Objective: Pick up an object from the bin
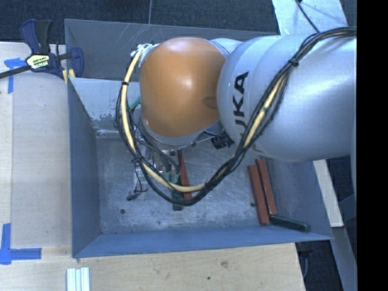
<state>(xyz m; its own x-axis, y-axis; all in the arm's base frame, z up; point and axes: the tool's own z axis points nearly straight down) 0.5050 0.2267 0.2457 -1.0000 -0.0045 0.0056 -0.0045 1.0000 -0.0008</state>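
The scuffed floor of the grey metal bin lies mostly bare under the arm, which comes in from the view's right. The pincer hangs low over the middle of that floor, tucked beneath the robot's rounded orange cover and a loop of yellow and black cables. So much of it is masked that we cannot tell whether it is apart, together or clamped on anything. Just beside it, toward the view's right, we see a thin reddish-brown rod, its long axis running nearly from the far wall toward the near wall. Its upper end passes under the cover, so we cannot say whether the pincer touches it. We judge this rod the likeliest target, and a closing across its narrow width is what the grasp would need. Well apart, near the right wall, lies a longer reddish-brown bar that looks like two strips side by side. It is tilted slightly and a separate dark green block lies crosswise by its lower end at the near wall.
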